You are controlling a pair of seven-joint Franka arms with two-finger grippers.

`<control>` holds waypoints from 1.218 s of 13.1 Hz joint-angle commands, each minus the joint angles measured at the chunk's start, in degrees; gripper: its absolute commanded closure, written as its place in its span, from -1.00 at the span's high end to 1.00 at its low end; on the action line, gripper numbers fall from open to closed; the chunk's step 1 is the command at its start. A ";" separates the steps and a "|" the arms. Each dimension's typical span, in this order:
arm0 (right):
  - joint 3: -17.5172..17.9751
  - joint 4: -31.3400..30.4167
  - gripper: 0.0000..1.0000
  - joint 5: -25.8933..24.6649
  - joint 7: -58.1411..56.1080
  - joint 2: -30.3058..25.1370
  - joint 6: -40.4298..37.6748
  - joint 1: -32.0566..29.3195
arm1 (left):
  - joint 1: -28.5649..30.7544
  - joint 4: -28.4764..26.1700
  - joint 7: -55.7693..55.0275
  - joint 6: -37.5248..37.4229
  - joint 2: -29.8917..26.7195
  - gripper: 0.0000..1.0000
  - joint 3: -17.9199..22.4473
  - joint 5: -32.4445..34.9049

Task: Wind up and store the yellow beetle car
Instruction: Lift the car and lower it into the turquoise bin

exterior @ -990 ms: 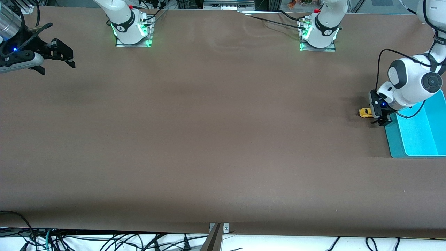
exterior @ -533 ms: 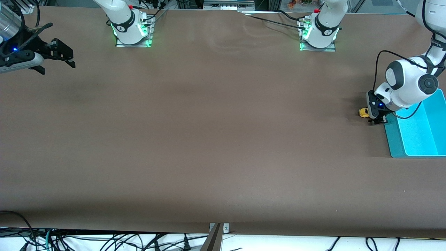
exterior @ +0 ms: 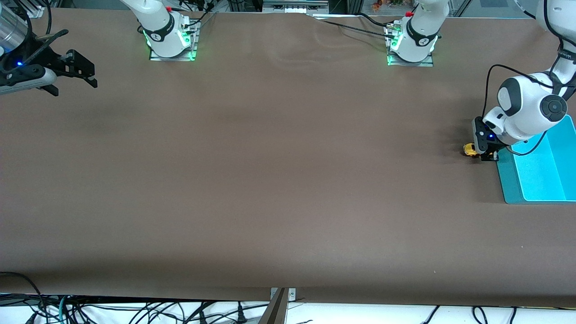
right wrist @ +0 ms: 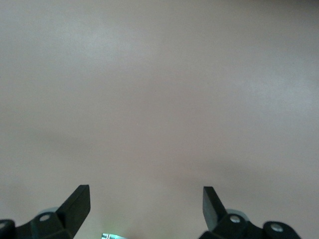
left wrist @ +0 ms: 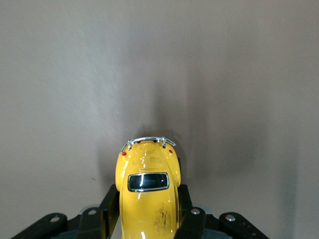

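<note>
Left wrist view: left pincer (left wrist: 147, 219) closed on the yellow car (left wrist: 147, 189).

Black fingers (left wrist: 110, 211) pressed against both sides of the car, its chrome bumper end sticking out past the fingertips, brown surface (left wrist: 159, 64) underneath. In the front view, left pincer (exterior: 485, 153) low at the surface (exterior: 288, 180) toward the left arm's end, yellow car (exterior: 469, 149) peeking out from it, just beside the turquoise bin (exterior: 506, 180). Right pincer (exterior: 76, 74) waiting up in the air over the right arm's end, fingers (right wrist: 75, 204) spread wide with only bare surface between them.
</note>
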 commanded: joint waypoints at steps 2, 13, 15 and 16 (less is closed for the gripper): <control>-0.66 0.22 1.00 -0.94 0.84 -0.83 -1.02 0.94 | 0.32 5.80 -0.47 -15.68 -5.35 -0.73 -6.27 0.46; -0.74 0.22 1.00 -0.94 0.84 -0.92 -1.02 1.03 | 9.18 25.43 1.46 -38.84 -0.80 -0.69 -6.91 9.14; -0.66 0.13 1.00 -0.94 0.84 -0.92 -1.02 1.03 | 13.84 25.70 1.73 -35.26 3.24 -0.68 -6.91 10.30; -0.74 0.13 1.00 -0.94 0.84 -0.92 -1.02 1.03 | 15.86 25.70 3.73 -32.28 5.09 -0.68 -6.91 10.65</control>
